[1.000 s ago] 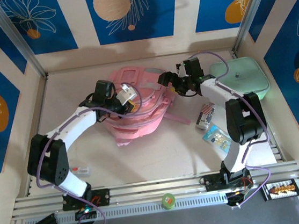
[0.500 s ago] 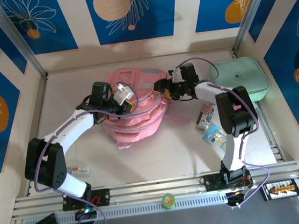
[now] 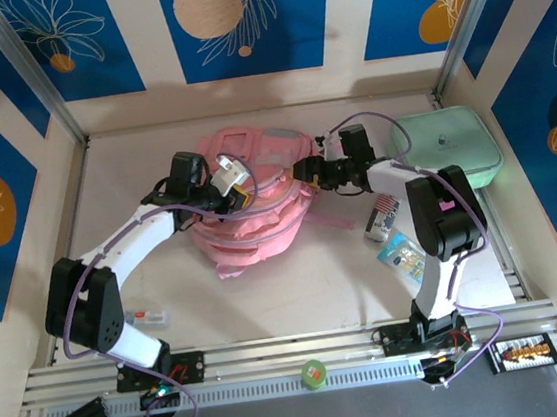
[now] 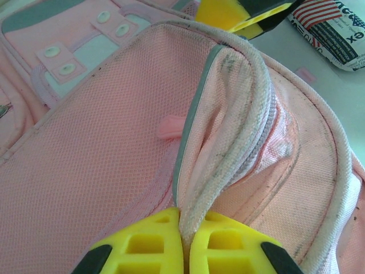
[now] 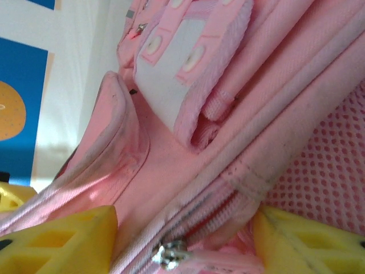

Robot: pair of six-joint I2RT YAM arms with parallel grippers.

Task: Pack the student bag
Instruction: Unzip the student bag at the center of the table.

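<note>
The student bag [image 3: 258,206] is a soft pink backpack lying in the middle of the table, front pockets facing the far wall. My left gripper [image 3: 240,195] is shut on a raised fold of its corded rim [image 4: 239,114], with the yellow fingers [image 4: 142,245] pressed on either side. My right gripper [image 3: 305,173] is at the bag's right edge. Its jaws stand apart around the zip seam [image 5: 228,200], and the metal zip pull [image 5: 168,254] lies between the fingers [image 5: 63,240]. Pink fabric touches both fingers.
A mint-green zip case [image 3: 447,144] lies at the back right. A flag-printed packet [image 3: 383,215] and a blue packet [image 3: 403,255] lie right of the bag, by the right arm. A green roll [image 3: 313,373] sits on the front rail. A small item [image 3: 150,316] lies near the left base.
My right gripper has moved slightly left at the bag's edge, and its jaws have narrowed around the zip seam. The left gripper has kept its hold, shifting slightly left.
</note>
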